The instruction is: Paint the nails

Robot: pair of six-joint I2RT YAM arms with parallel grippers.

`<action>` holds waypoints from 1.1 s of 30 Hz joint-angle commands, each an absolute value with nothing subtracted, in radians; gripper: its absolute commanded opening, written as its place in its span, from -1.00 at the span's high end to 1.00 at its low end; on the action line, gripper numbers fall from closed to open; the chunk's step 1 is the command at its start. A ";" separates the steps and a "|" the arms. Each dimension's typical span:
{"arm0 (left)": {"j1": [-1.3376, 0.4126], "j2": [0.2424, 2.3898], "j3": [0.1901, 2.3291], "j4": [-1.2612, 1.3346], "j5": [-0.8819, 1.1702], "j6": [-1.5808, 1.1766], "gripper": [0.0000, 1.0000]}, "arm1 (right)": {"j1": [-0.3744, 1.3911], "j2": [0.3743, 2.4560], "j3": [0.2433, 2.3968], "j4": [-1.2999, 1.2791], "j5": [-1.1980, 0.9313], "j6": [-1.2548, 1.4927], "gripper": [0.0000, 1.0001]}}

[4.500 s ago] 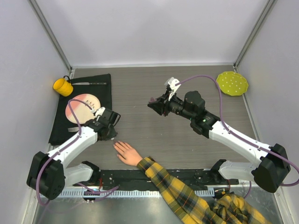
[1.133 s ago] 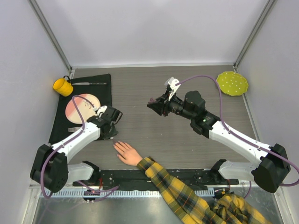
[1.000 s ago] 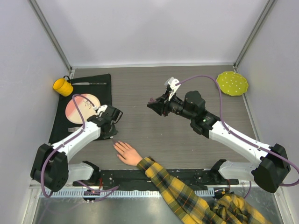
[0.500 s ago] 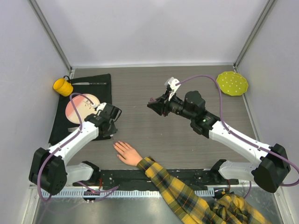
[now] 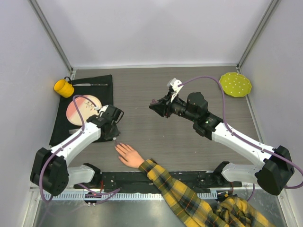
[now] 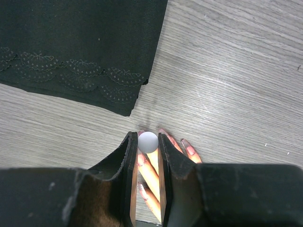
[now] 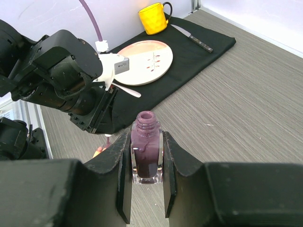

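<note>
A pale hand [image 5: 129, 155] with a yellow-black plaid sleeve [image 5: 175, 189] lies flat at the table's near edge, fingers spread. In the left wrist view its nails [image 6: 190, 150] look pink and glossy. My left gripper [image 5: 113, 135] hovers just above the fingertips. It is shut on the round pale brush cap [image 6: 147, 142], and the brush tip [image 7: 108, 140] points down at a finger. My right gripper [image 5: 154, 105] is held over the table's middle, shut on the open bottle of mauve polish [image 7: 146, 151], which stands upright.
A black cloth [image 5: 102, 85] at the left holds a pink plate [image 5: 78, 111], a yellow mug [image 5: 63, 87], a knife [image 5: 90, 84] and a fork [image 5: 73, 131]. A yellow-green dotted plate [image 5: 235, 84] sits at the far right. Walls close three sides.
My left gripper has shifted slightly back and forth over the fingertips, keeping hold of the cap. The right arm, the bottle and the hand have not moved.
</note>
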State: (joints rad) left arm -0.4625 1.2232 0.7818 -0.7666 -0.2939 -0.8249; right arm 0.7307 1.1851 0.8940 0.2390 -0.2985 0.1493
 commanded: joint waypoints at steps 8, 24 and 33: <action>-0.457 1.256 0.799 -0.726 -0.288 -0.808 1.00 | 0.727 1.161 0.911 0.301 -0.302 0.150 0.98; -0.459 1.285 0.796 -0.747 -0.324 -0.818 1.00 | 0.727 1.169 0.914 0.301 -0.302 0.150 0.98; -0.457 1.285 0.798 -0.758 -0.350 -0.816 1.00 | 0.727 1.178 0.919 0.301 -0.302 0.149 0.98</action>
